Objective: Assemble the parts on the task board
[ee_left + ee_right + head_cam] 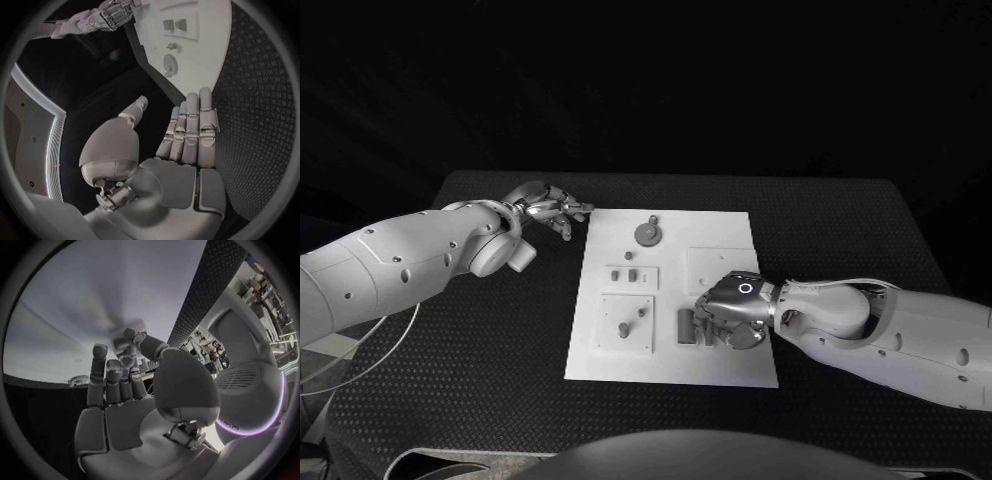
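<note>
While the white rectangular task board (718,250) lies flat in the middle of the black table (877,230), the small grey parts (648,234) on it look light, rigid and smooth, likely to slip or tip if pinched off-centre; a fingertip pinch across the two flat sides of one piece seems the surest hold. In the head view the right hand (737,312) is palm-down over the board's near right area, its fingers on or just above a cluster of dark upright pieces (689,326); whether it actually grips one I cannot tell. The left hand (545,207) sits off the board, just beside its far left corner, fingers nearly straight, pointing toward the edge and holding nothing.

From the left wrist view, the left hand (187,135) shows its fingers straight and side by side, thumb apart, empty, the board's corner lying beyond the fingertips with a round grey part (169,63) on it.

From the right wrist view, the right hand (125,385) has its fingers extended toward the pale board surface, thumb bent across near the fingertips; something small may sit between them, but it is too blurred to say.
</note>
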`<action>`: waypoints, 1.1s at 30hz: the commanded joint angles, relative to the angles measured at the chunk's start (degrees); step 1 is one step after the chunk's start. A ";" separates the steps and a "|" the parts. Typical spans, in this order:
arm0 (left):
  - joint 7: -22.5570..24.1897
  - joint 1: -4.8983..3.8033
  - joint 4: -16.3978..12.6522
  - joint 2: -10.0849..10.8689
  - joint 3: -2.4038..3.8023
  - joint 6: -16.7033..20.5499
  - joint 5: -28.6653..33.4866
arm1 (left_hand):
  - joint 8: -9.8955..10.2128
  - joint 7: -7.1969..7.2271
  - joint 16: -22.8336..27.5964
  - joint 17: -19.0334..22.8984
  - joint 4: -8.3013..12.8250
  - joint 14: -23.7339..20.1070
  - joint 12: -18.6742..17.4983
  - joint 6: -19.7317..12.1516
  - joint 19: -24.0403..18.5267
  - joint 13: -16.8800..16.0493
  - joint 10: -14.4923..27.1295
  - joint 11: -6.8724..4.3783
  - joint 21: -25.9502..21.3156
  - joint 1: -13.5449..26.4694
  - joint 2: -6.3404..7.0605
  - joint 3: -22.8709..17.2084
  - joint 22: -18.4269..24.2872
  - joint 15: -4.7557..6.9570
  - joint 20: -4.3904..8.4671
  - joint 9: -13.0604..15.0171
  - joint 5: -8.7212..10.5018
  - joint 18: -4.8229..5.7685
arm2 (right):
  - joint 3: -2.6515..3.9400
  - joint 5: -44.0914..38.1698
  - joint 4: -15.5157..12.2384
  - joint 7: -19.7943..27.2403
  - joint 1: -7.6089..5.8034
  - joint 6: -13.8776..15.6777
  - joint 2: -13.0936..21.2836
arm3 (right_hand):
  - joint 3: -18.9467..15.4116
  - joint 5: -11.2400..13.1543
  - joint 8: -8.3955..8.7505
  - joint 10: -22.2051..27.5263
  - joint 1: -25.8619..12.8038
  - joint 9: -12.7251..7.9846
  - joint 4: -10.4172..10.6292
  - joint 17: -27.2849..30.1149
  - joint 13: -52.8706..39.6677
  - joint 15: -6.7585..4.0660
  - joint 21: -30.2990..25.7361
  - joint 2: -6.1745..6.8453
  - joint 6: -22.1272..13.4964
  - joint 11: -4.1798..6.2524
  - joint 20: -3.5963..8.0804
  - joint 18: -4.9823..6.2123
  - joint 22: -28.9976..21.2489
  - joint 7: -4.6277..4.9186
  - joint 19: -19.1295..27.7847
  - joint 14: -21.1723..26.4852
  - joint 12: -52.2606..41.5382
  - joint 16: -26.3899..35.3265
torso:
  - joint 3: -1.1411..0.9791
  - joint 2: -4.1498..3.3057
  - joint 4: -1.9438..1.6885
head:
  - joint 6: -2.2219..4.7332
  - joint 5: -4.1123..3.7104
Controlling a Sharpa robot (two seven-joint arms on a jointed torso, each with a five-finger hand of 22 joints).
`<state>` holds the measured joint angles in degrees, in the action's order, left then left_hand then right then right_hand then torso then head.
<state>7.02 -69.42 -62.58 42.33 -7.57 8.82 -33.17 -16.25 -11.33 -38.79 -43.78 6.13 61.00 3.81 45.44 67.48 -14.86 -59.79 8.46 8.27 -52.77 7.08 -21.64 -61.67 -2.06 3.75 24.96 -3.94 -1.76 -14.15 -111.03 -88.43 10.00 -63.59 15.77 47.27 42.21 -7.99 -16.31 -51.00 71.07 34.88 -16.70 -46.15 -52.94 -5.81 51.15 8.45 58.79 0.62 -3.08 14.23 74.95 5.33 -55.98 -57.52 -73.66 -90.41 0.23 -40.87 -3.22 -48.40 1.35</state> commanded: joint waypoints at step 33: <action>0.39 -0.02 -0.12 0.01 0.02 -0.82 -0.09 | -0.49 -0.14 0.32 -0.13 -0.29 0.44 0.15 0.13 0.49 0.07 0.41 -0.14 -0.45 -0.50 0.19 0.21 -0.08 0.09 -0.07 -0.07 0.32 -4.06 | -0.01 0.56 -0.34 0.43 0.04 -1.46 0.12 | -0.12 0.05 2.16 1.44 2.21 -1.26 -0.12 0.00 -0.02 0.05 0.12 0.74 -3.56 -0.30 -0.47 0.77 1.10 -0.04 1.45 1.57 -0.70 -0.62 | 0.02 -0.01 0.02 | -0.03 -0.09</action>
<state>6.99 -69.42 -62.57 42.39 -7.57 8.67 -33.19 -16.59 -11.33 -38.79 -43.83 5.99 61.00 3.81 45.44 67.47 -14.87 -59.81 8.43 8.04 -52.77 7.08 -21.49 -61.70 -2.06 3.75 24.96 -3.94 -1.76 -14.15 -110.57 -88.60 10.05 -63.61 15.22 47.43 42.22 -8.21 -14.29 -49.96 72.72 33.52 -16.68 -46.15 -52.94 -5.81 51.15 9.20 55.54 0.41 -3.59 14.22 74.95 5.31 -54.86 -56.24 -74.15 -90.64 0.23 -40.87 -3.21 -48.39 1.28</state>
